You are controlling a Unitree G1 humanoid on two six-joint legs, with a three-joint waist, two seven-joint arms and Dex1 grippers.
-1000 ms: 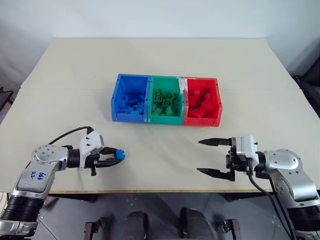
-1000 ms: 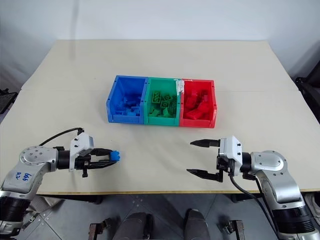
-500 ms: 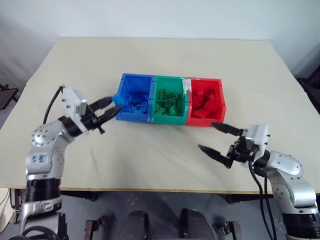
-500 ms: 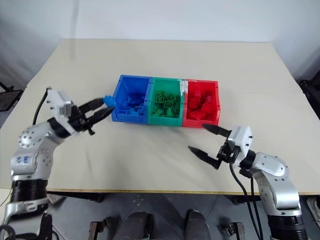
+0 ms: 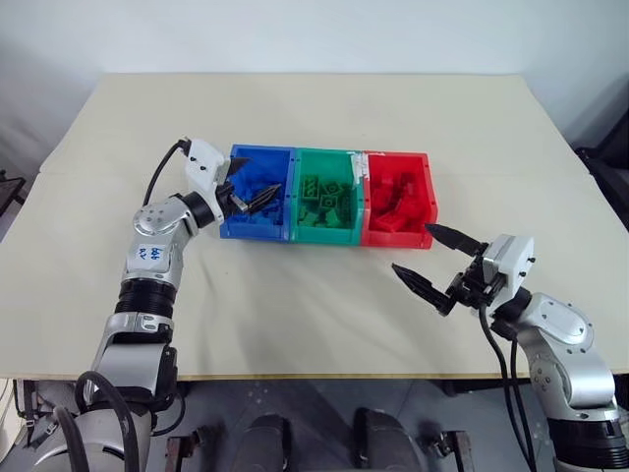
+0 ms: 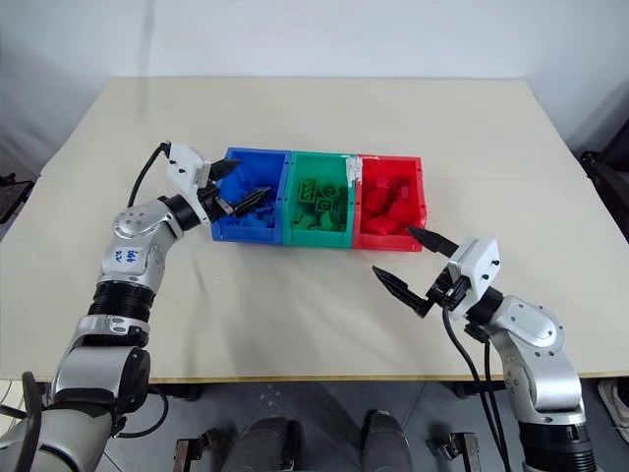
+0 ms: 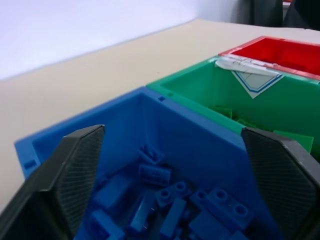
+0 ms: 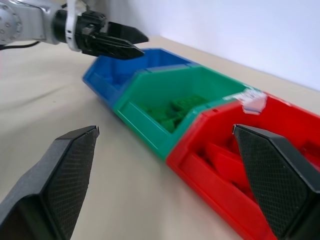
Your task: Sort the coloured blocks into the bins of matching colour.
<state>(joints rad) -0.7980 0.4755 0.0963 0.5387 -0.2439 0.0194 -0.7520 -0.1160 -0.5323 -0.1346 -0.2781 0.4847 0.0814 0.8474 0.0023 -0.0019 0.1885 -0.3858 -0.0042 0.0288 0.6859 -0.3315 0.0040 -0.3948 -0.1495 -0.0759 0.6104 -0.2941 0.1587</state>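
Note:
Three joined bins stand mid-table: blue bin (image 5: pixel 259 150), green bin (image 5: pixel 329 153), red bin (image 5: pixel 398 157). Each holds several coloured blocks of its own colour: blue blocks (image 7: pixel 172 200), green blocks (image 5: pixel 325 201), red blocks (image 5: pixel 393 205). My left gripper (image 5: pixel 252 181) hangs over the blue bin's left part, open, nothing between its fingers (image 7: pixel 75 170). It also appears in the right wrist view as the left gripper (image 8: pixel 143 44) above the blue bin (image 8: pixel 107 75). My right gripper (image 5: pixel 413 248) is open and empty above the table, in front of the red bin (image 8: pixel 220 165).
The beige table (image 5: pixel 295 295) is bare around the bins. Its front edge runs nearer to me than my right gripper. A white label (image 7: pixel 252 77) is stuck on the wall between the green and red bins.
My left gripper carried a blue block from the front left of the table up over the blue bin, then opened; no block is between its fingers now. The right gripper turned slightly.

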